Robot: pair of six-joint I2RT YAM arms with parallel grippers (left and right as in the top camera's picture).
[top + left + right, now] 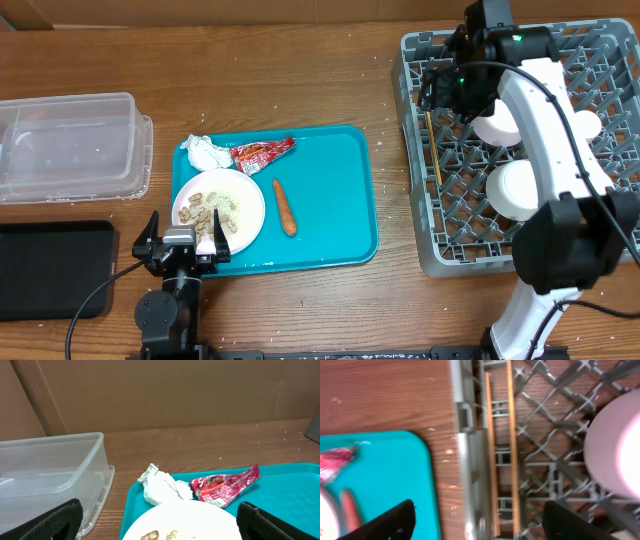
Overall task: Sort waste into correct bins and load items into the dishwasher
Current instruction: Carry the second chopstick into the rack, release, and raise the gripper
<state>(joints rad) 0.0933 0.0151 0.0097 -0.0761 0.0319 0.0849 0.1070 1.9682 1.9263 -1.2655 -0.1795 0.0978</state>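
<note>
Between the fingers of your right gripper (479, 510), which stand wide apart and hold nothing, the chopsticks (511, 435) lie side by side along the left edge of the dish rack (465, 435), touching neither finger. Just right of them a white bowl (615, 445) sits among the pegs.

Your left gripper (159, 507) is also spread wide and empty, and the plate (200, 522) lies below and beyond its gap. Beyond the plate, the crumpled napkin (160, 485) and the red snack wrapper (225, 485) touch each other on the teal tray (285, 490). The carrot stick (285, 207) lies just right of the plate, and food scraps (212, 208) sit on it. The clear tub (50, 470) and black tray (55, 265) are off to the left.
</note>
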